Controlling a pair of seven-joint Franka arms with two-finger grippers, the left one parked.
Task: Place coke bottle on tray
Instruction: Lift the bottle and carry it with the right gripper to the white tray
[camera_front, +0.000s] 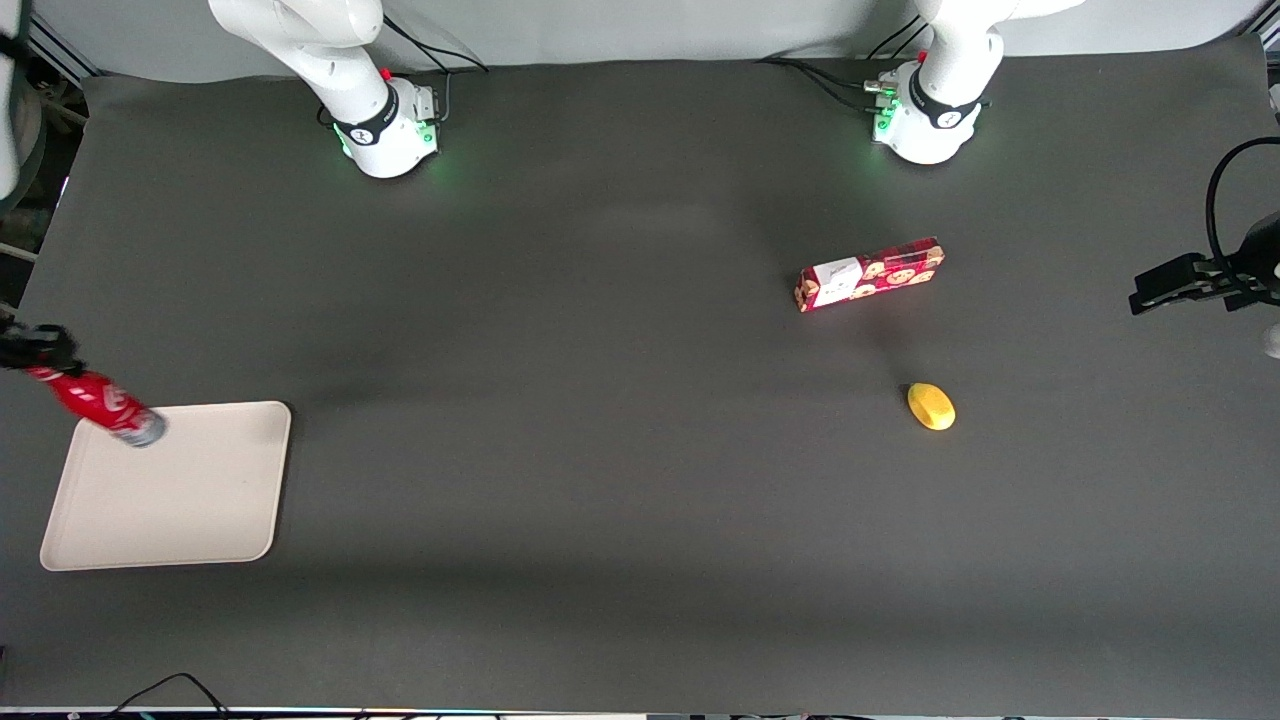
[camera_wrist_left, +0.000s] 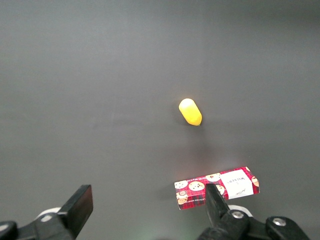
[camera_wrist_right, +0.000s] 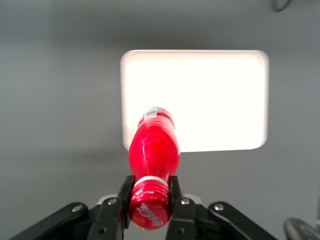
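Observation:
My right gripper (camera_front: 40, 362) is shut on the cap end of the red coke bottle (camera_front: 100, 402) at the working arm's end of the table. It holds the bottle tilted in the air, silvery base pointing down toward the cream tray (camera_front: 190, 500). The base hangs over the tray's edge farthest from the front camera. In the right wrist view the fingers (camera_wrist_right: 125, 192) clamp the bottle's neck, with the red bottle (camera_wrist_right: 154, 150) hanging over the edge of the bright tray (camera_wrist_right: 220, 100).
A long red biscuit box (camera_front: 868, 274) and a yellow lemon-like object (camera_front: 931, 406) lie toward the parked arm's end of the table; both also show in the left wrist view, box (camera_wrist_left: 216, 187) and yellow object (camera_wrist_left: 190, 111). Dark mat covers the table.

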